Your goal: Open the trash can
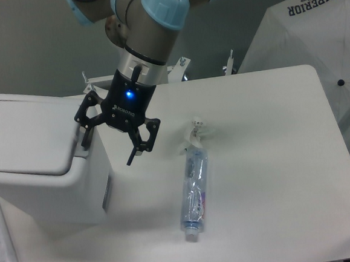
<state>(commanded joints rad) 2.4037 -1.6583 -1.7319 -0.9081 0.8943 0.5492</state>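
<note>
White plastic at far left: the trash can (42, 178), boxy with rounded corners, standing on the tabletop (274, 159) at its left edge, flat lid (27, 138) down or nearly so; whether a small gap has opened at its right edge cannot be told. Just beside the lid's right edge, the tool (108, 146), black with a blue light glowing on its body, hanging from a grey arm with pale blue joints (162, 1). Spread wide, holding nothing: one finger (86, 138) down against the bin's upper right corner by the lid's edge, actual contact unclear, the other finger (139, 151) out over bare tabletop. Further right, a clear plastic bottle (195, 190) lying on its side, lengthwise toward the camera, cap end nearest the front edge, with a crumpled bit of clear wrapper (193, 132) touching its far end. At upper right, beyond the tabletop, a white fabric panel (312, 29) printed SUPERIOR.
</note>
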